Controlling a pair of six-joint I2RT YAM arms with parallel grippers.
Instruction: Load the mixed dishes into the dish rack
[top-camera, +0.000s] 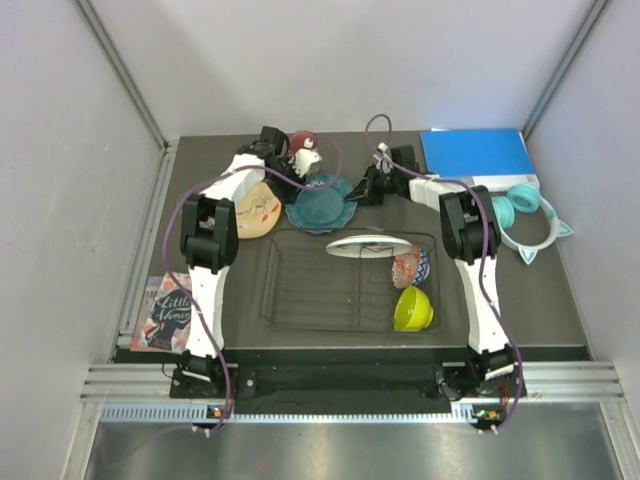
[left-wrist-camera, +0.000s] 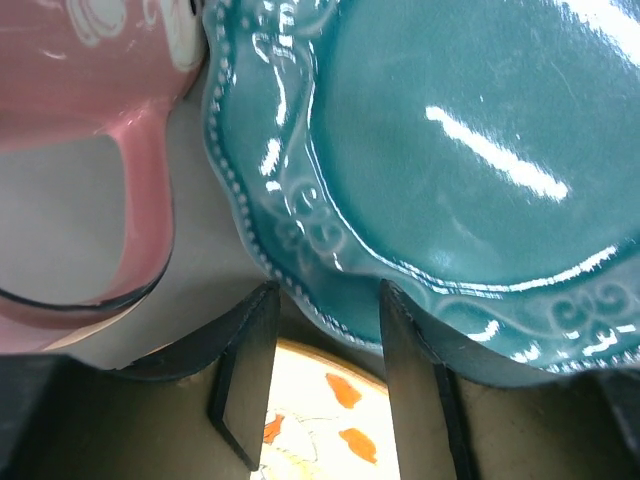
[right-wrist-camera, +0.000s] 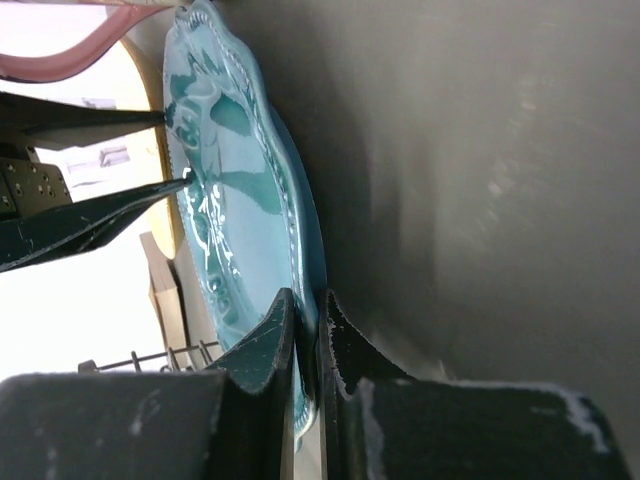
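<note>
**Table holdings, left to right: teal plate under both grippers**

- Book (top-camera: 165, 312): lies flat at the left edge of the dark table (top-camera: 540, 300), beside the left arm.
- Cream-yellow floral plate (top-camera: 255, 210): flat on the table, left of the rack's far corner. The left arm partly covers it, and its edge lies beside the teal plate.
- Pink-red mug (left-wrist-camera: 80, 70): at the far side, just beside the teal plate's rim, handle towards the left wrist camera.
- Left gripper (left-wrist-camera: 327, 290): fingers spread, tips at the near-left rim of the teal plate. The floral plate shows through the gap. Whether the tips press on the rim cannot be told.
- Teal scalloped plate (top-camera: 322, 208): outside the rack, just beyond its far edge, between the two grippers.
- Right gripper (right-wrist-camera: 305, 297): fingers pressed together on the teal plate's right rim, pinching it edge-on.
- Dish rack (top-camera: 300, 285): black wire, centre of the table, near the arm bases.
- White plate with red marks (top-camera: 370, 245): in the rack at its far side.
- Pink patterned bowl (top-camera: 410, 267): in the rack's right end, tilted.
- Lime-green bowl (top-camera: 413, 308): in the rack's near-right corner, on its side.
- Blue binder (top-camera: 475, 153): far right corner of the table.
- Teal cat-ear headphones (top-camera: 525, 215): just in front of the binder, at the right edge.
</note>
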